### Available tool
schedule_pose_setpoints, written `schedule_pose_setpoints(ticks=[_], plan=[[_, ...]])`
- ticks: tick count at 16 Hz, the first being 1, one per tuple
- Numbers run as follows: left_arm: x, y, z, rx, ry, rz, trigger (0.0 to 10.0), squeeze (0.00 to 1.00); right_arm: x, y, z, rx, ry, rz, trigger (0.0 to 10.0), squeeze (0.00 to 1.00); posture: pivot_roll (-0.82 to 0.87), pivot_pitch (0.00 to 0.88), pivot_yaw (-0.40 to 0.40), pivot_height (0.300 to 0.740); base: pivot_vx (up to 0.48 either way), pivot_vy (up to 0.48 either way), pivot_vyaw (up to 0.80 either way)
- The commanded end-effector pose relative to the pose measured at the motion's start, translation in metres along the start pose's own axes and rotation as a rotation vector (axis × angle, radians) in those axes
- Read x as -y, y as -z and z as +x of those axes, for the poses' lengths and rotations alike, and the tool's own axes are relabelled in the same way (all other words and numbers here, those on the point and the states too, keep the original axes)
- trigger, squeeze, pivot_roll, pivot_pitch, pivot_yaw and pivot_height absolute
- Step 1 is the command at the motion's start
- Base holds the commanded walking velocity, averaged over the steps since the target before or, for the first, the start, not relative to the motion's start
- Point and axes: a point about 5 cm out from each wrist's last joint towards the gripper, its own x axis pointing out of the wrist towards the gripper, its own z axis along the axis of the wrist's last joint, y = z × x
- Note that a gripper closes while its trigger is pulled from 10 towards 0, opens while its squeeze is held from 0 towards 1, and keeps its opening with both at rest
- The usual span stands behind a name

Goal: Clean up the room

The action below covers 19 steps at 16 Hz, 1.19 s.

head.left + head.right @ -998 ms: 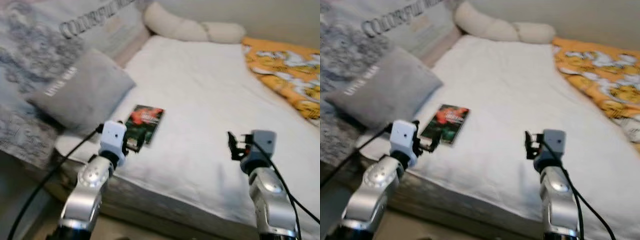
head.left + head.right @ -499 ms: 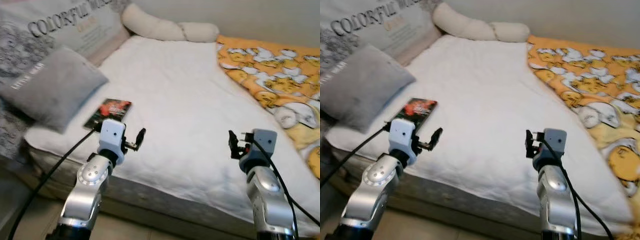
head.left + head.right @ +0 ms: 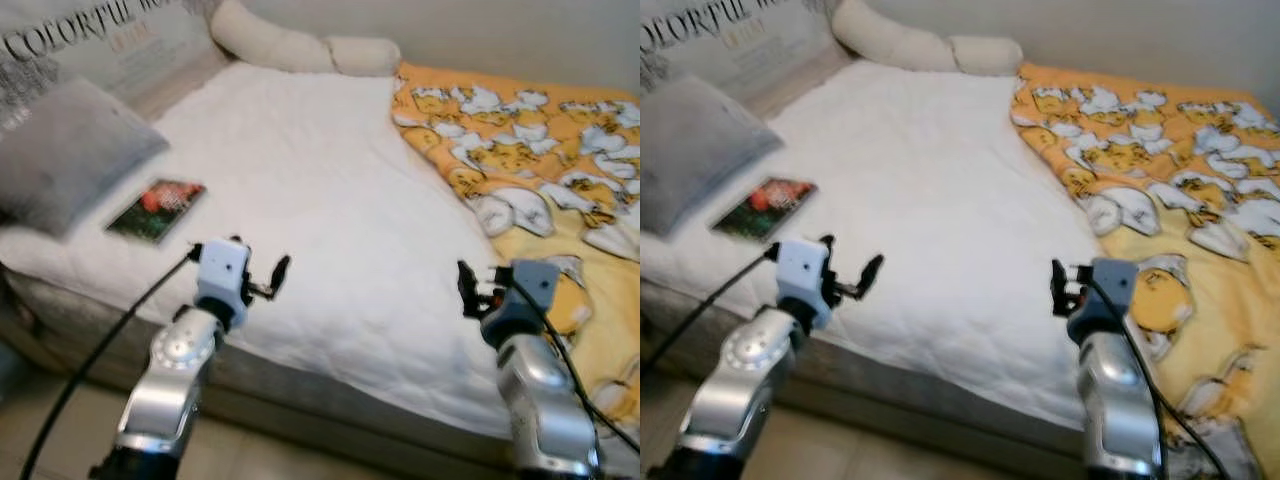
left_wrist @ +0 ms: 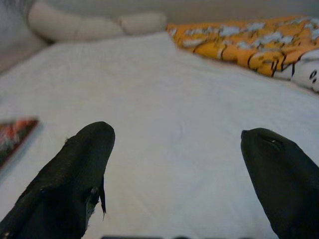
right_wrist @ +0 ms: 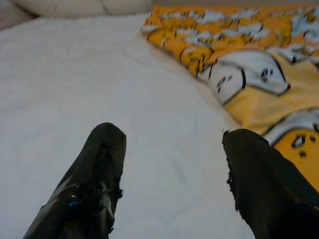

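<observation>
Both grippers, left gripper (image 3: 262,284) and right gripper (image 3: 470,291), gape empty over the bed's (image 3: 300,190) near edge; looks like scouting, maybe orange blanket on the right next.

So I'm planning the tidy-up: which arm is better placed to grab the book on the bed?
Left. The book lies near the grey pillow on the robot's left, closer to the open left gripper; the right gripper hovers by the orange blanket.
</observation>
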Motion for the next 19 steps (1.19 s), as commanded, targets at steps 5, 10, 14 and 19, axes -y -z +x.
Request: schedule_pose_setpoints(ticks=[5, 10, 14, 19], plan=[[-0.003, -0.005, 0.001, 0.012, -0.012, 0.014, 10.0, 0.0, -0.005, -0.008, 0.005, 0.033, -0.005, -0.003, 10.0, 0.0, 0.04, 0.011, 0.0, 0.74, 0.0, -0.443, 0.0], [-0.006, -0.009, 0.004, 0.033, -0.019, -0.014, 10.0, 0.0, -0.003, -0.001, 0.006, -0.009, 0.053, 0.008, 10.0, 0.0, 0.04, 0.008, 0.005, 0.74, 0.0, -0.07, 0.0], [-0.008, -0.011, 0.006, 0.029, -0.012, -0.016, 10.0, 0.0, -0.004, 0.001, 0.006, -0.015, 0.061, 0.021, 10.0, 0.0, 0.04, 0.006, 0.012, 0.74, 0.0, 0.416, -0.7], [-0.009, -0.012, 0.008, 0.025, -0.039, -0.02, 10.0, 0.0, 0.001, 0.004, 0.007, -0.032, 0.104, -0.04, 10.0, 0.0, 0.04, 0.008, 0.012, 0.74, 0.0, 0.188, -0.31]])
